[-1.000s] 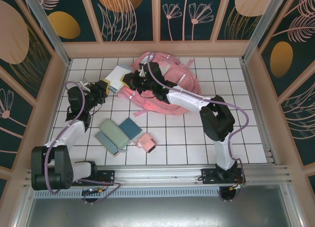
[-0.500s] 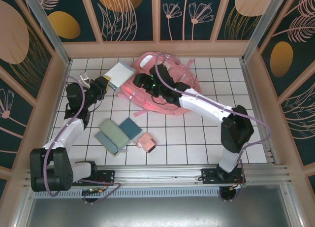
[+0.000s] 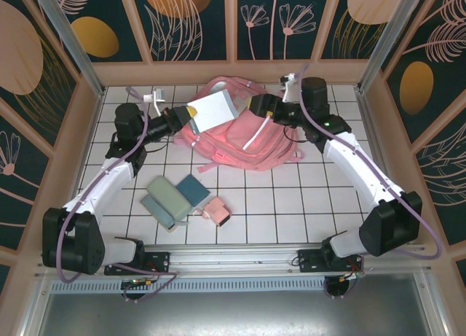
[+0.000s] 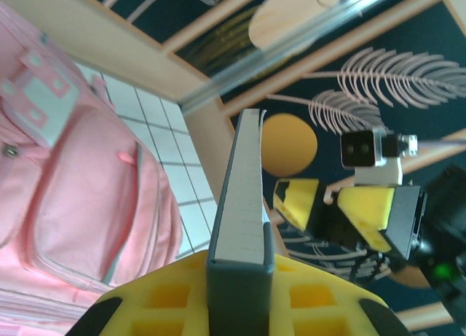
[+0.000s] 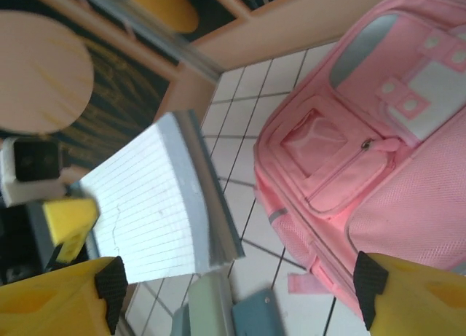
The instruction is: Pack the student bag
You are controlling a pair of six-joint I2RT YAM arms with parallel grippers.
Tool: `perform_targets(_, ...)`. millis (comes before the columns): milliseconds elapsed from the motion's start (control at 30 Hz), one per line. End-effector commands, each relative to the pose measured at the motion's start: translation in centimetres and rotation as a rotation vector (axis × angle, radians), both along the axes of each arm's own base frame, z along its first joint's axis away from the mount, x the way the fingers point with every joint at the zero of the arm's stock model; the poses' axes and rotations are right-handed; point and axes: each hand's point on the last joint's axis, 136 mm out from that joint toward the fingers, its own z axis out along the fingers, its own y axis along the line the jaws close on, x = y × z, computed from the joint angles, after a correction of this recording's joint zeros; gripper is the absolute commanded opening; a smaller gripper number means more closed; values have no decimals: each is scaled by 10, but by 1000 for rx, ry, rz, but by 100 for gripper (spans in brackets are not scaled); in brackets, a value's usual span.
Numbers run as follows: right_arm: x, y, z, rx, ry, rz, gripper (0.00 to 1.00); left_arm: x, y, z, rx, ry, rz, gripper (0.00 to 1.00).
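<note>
The student bag (image 3: 251,139), a large pink backpack, lies flat on the tiled floor at the back middle. My left gripper (image 3: 183,116) is shut on the spine end of a grey-covered lined notebook (image 3: 212,108) and holds it in the air over the bag's left edge. In the left wrist view the notebook (image 4: 244,190) stands edge-on between the yellow jaws (image 4: 240,278), with the bag (image 4: 80,176) to its left. My right gripper (image 3: 261,106) hovers open over the bag's upper part, holding nothing. The right wrist view shows its wide-open jaws (image 5: 237,296), the notebook (image 5: 145,205) and the bag's zipped front pocket (image 5: 342,168).
On the floor in front of the bag lie a pale green case (image 3: 166,197), a teal book (image 3: 193,189) and a small pink pouch (image 3: 217,211). Wooden walls and metal posts (image 3: 69,37) close in the back and sides.
My right gripper opened, left the bag's left side and swung up to the back right. My left arm lifted the notebook and carried it right, toward the bag.
</note>
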Motion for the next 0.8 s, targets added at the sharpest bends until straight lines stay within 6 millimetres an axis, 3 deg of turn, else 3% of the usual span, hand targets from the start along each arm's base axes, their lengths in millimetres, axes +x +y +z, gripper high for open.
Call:
perform_targets(0, -47, 16, 1, 54, 4, 252, 86, -15, -21, 27, -10, -142, -133, 0)
perform_targets(167, -53, 13, -12, 48, 59, 248, 88, -28, -40, 37, -42, -181, -233, 0)
perform_targets(200, -53, 13, -17, 44, 71, 241, 94, -31, -45, 40, -49, -191, -254, 0)
perform_targets(267, -52, 12, -23, 43, 84, 230, 94, -36, -52, 43, -55, -199, -286, 0)
perform_targets(433, -63, 20, -10, 135, 72, 290, 92, -46, -65, 42, -68, -188, -340, 0)
perform_targets(467, -66, 21, -4, 154, 63, 303, 91, -47, -67, 52, -72, -212, -350, 0)
perform_targets(567, -75, 22, 16, 209, 26, 331, 84, -48, -71, 51, -69, -213, -359, 0)
perform_targets(767, -90, 22, 39, 242, -18, 345, 58, -47, -75, 51, -72, -205, -363, 0)
